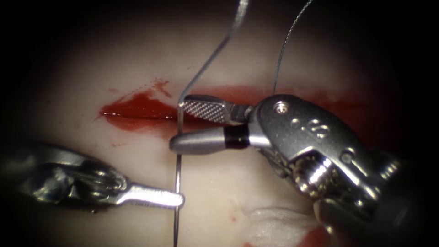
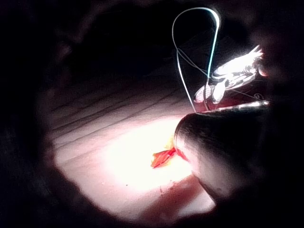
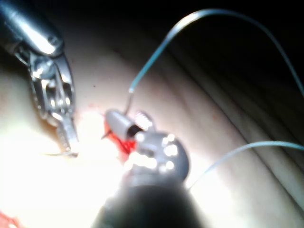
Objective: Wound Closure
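Centrally, the right hand (image 1: 180, 124) gapes around the thin, stiff needle (image 1: 178, 183), gripping nothing, while the left hand (image 1: 176, 199), lower left, clenches its slippery shaft.

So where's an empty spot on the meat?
Bare tissue sits above the cut, left of the thread, and below the right tool, right of the needle. Crowded mid-cut: left tool grips the needle low; right tool open, empty. Needle in tissue? Unclear.

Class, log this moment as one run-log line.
left tool: shut on curved steel needle, below the cut | right tool: open, around needle's swaged end | thin grey thread: trailing upward
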You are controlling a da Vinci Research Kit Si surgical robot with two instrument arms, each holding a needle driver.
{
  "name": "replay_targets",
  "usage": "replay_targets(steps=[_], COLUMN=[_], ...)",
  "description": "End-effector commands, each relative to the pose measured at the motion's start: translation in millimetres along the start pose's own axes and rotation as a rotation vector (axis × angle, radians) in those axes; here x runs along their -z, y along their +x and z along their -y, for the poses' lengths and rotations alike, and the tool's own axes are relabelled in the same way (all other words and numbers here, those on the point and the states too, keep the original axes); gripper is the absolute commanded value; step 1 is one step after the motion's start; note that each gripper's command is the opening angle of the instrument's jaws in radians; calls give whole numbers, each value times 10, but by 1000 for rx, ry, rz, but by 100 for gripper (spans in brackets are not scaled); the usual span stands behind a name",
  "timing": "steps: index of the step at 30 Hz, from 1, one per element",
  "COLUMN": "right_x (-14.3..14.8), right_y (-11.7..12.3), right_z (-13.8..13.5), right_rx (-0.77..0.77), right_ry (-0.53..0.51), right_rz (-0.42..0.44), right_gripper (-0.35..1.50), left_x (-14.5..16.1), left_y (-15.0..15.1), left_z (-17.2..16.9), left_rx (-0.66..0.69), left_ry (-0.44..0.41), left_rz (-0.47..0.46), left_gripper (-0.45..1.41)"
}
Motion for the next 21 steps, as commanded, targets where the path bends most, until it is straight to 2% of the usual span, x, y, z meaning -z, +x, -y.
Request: replay_targets(steps=[1, 2, 3, 4, 8, 12, 13, 14, 15, 16, 17, 19, 21], right_x=[-10, -13, -15, -17, -21, -22, -22, -22, -22, -20, -19, -17, -13], right_y=[6, 6, 7, 7, 8, 10, 10, 10, 10, 9, 9, 8, 7], right_z=[-5, -5, -5, -6, -6, -9, -9, -9, -10, -14, -17, -23, -35], right_rx=[7, 8, 7, 6, 5, 2, 1, 1, 1, 7, 30, 76, 133], right_ry=[1, -1, -1, -12, -76, -106, -107, -107, -107, -111, -119, -152, -191], right_rz=[-3, -3, -3, -6, -20, -27, -27, -27, -27, -28, -28, -28, -71], right_gripper=[42, 9, -13, -23, -35, -35, -35, -35, -35, -35, -35, -35, -35], left_x=[-4, -5, -5, -5, -5, -5, -5, -5, -6, -4, 1, 9, 27], left_y=[-8, -7, -7, -7, -7, -6, -7, -7, -8, -12, -16, -19, -27], left_z=[9, 10, 10, 10, 10, 10, 10, 10, 10, 9, 9, 10, 12], left_rx=[-6, -6, -6, -6, -6, -7, -25, -25, -86, -124, -265, -293, -406], left_ry=[4, 4, 4, 4, 3, 3, 2, 2, 8, 26, 24, 23, 17], left_rz=[1, -1, -3, -3, -8, -6, 17, 17, 42, 104, 108, 111, 116], left_gripper=[-45, -45, -45, -45, -45, -45, 2, 2, 51, 108, 120, 121, 121])
